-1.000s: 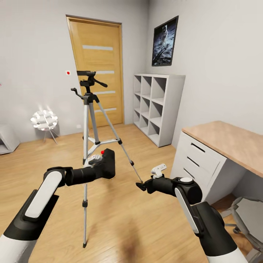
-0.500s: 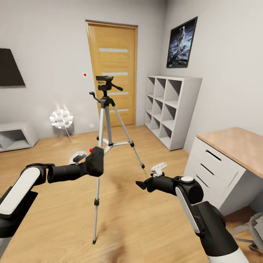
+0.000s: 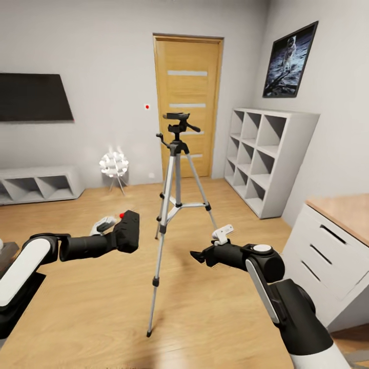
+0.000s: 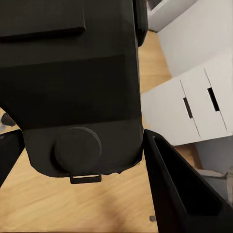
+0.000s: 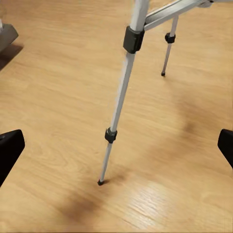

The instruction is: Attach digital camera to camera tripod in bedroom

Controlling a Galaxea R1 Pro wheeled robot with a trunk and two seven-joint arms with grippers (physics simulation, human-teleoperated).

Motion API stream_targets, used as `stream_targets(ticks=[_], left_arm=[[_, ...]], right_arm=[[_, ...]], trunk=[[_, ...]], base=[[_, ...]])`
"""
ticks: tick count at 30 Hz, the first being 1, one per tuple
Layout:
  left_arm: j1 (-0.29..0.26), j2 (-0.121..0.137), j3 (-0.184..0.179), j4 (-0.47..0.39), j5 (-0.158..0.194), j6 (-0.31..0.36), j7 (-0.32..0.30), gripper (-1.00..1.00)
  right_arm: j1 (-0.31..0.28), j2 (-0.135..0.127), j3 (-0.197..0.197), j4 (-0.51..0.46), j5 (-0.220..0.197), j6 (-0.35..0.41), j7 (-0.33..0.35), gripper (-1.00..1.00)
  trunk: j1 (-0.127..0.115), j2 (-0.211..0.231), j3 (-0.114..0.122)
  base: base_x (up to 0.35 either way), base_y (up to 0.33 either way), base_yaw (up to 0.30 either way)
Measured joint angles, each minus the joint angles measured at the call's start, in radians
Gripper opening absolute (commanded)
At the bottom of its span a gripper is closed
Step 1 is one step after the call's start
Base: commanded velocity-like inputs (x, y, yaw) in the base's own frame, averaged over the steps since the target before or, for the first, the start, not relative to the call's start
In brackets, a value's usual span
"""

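Note:
The camera tripod stands upright on the wood floor in mid-room, before the door, its black head bare on top. One silver leg reaches toward me. My left gripper is shut on the digital camera, a black box with a red button, held low and left of the tripod's front leg. The camera body sits between the black fingers. My right gripper hangs open and empty, right of the front leg, its fingertips spread wide over the floor.
A wooden door is behind the tripod. A white cube shelf lines the right wall and a white desk with drawers stands near right. A black TV, a low white bench and a small lamp are at left.
The whole view has swung left, bringing the TV and bench into sight. The held camera now sits left of the tripod's front leg instead of overlapping it. The right gripper looks unchanged.

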Motion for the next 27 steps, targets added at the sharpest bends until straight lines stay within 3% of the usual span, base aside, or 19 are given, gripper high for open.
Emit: stream_targets(ticks=[4,7,9,10,11,12,14,15,18,23,24,27], left_arm=[[0.025,0.018,0.034,0.000,0.005,-0.001,0.003,-1.00],[0.049,0.026,0.085,0.000,0.000,0.000,0.004,-1.00],[0.072,0.033,0.133,0.000,-0.002,0.000,0.004,-1.00],[0.096,0.040,0.186,0.000,-0.004,-0.003,0.005,-1.00],[0.109,0.042,0.215,0.000,-0.006,-0.002,0.005,-1.00],[0.109,0.042,0.215,0.000,0.011,-0.004,0.004,-1.00],[0.159,0.048,0.300,0.000,-0.011,-0.002,0.005,-1.00],[0.166,0.047,0.309,0.000,0.005,-0.003,0.005,-1.00],[0.179,0.045,0.326,0.000,0.005,-0.003,0.006,-1.00],[0.191,0.042,0.336,0.000,-0.001,-0.003,0.007,-1.00],[0.191,0.041,0.336,0.000,0.000,-0.003,0.007,-1.00],[0.198,0.041,0.339,0.000,-0.002,-0.003,0.007,-1.00]], right_arm=[[-0.019,-0.003,0.003,-0.001,0.002,0.002,0.003,1.00],[-0.026,-0.014,0.003,-0.001,0.002,0.005,0.006,1.00],[-0.030,-0.030,0.002,-0.001,-0.002,0.007,0.007,1.00],[-0.033,-0.048,0.002,-0.001,-0.004,0.009,0.015,1.00],[-0.034,-0.057,0.002,-0.001,-0.006,0.010,0.024,1.00],[-0.034,-0.057,0.002,-0.001,-0.006,0.010,0.024,1.00],[-0.035,-0.083,0.002,-0.001,-0.001,0.011,0.092,1.00],[-0.034,-0.088,0.000,-0.001,0.000,0.011,0.105,1.00],[-0.032,-0.115,-0.003,-0.001,0.002,0.011,0.130,1.00],[-0.026,-0.202,-0.004,-0.001,-0.010,0.012,0.171,1.00],[-0.025,-0.202,-0.004,-0.001,-0.011,0.012,0.171,1.00],[-0.018,-0.262,-0.005,0.004,-0.017,0.010,0.244,1.00]], trunk=[[-0.015,0.028,0.013],[-0.027,0.049,0.022],[-0.035,0.063,0.028],[-0.038,0.070,0.031],[-0.042,0.077,0.034],[-0.046,0.084,0.038],[-0.054,0.098,0.044],[-0.058,0.105,0.047],[-0.069,0.126,0.056],[-0.088,0.161,0.072],[-0.092,0.168,0.075],[-0.104,0.189,0.085]], base=[[0.000,0.000,0.291],[0.000,0.000,0.291],[0.000,0.000,0.291],[0.000,0.000,0.291],[0.000,0.000,0.291],[0.000,0.000,0.291],[0.000,0.000,0.291],[0.000,0.000,0.291],[0.000,0.000,0.291],[0.000,0.000,0.291],[0.000,0.000,0.291],[0.000,0.000,0.291]])
